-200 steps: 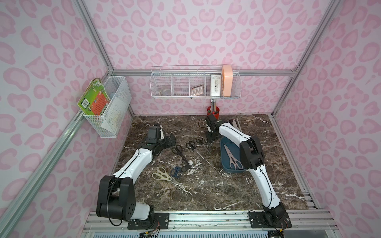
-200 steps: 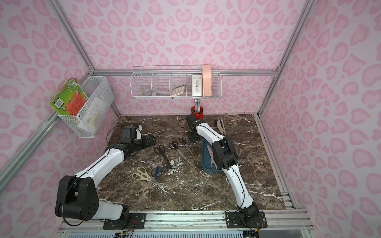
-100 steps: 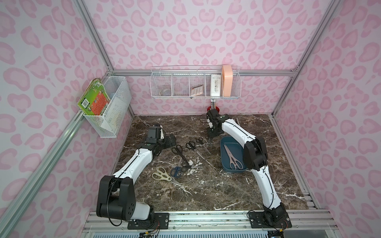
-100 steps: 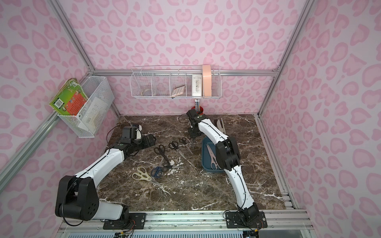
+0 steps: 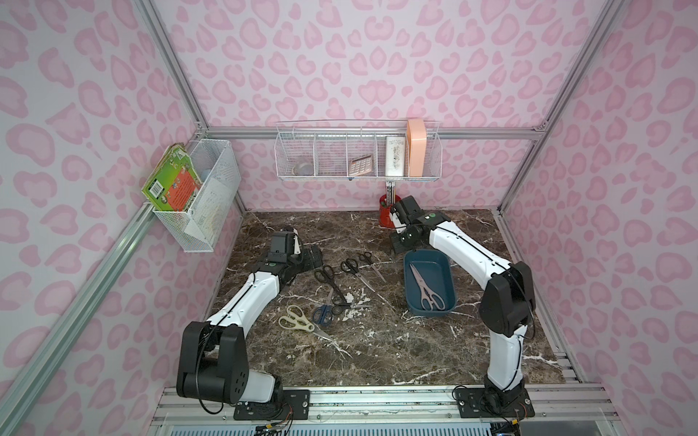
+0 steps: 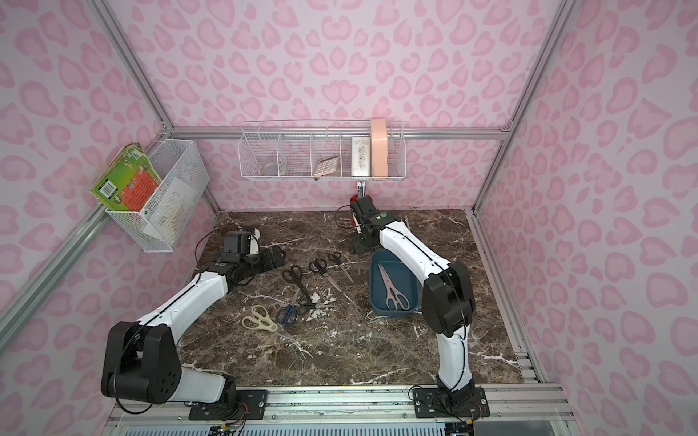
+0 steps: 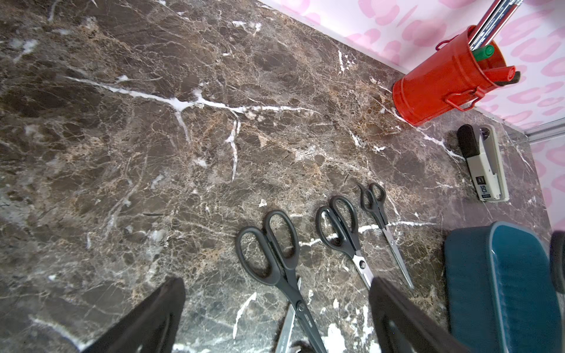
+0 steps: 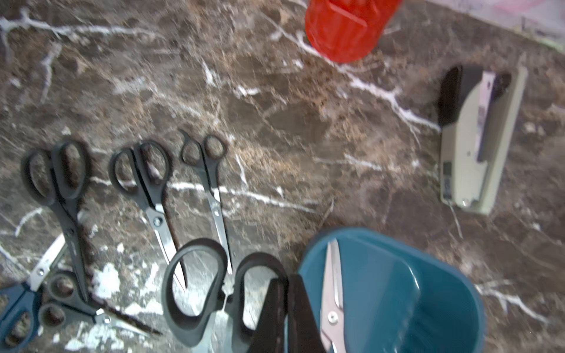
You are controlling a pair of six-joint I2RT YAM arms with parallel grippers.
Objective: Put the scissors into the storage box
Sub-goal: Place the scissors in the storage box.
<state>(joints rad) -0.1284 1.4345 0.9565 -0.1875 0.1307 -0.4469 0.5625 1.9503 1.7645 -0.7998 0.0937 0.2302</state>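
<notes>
Beside the box's (image 5: 430,311) far end, my right gripper (image 8: 287,293) is clamped on a black pair (image 8: 198,245); my left gripper (image 7: 276,284) gapes empty. One pale pair (image 5: 425,288) lies inside; about six others (image 5: 328,279) wait on the table (image 5: 377,358).

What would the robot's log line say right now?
right gripper: shut on black-handled scissors by storage box | left gripper: open, empty | in box: pale pink scissors

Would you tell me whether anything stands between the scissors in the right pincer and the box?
Nothing visible does: the right pincer holds black scissors just outside the box rim; only one pale pair lies inside.
</notes>
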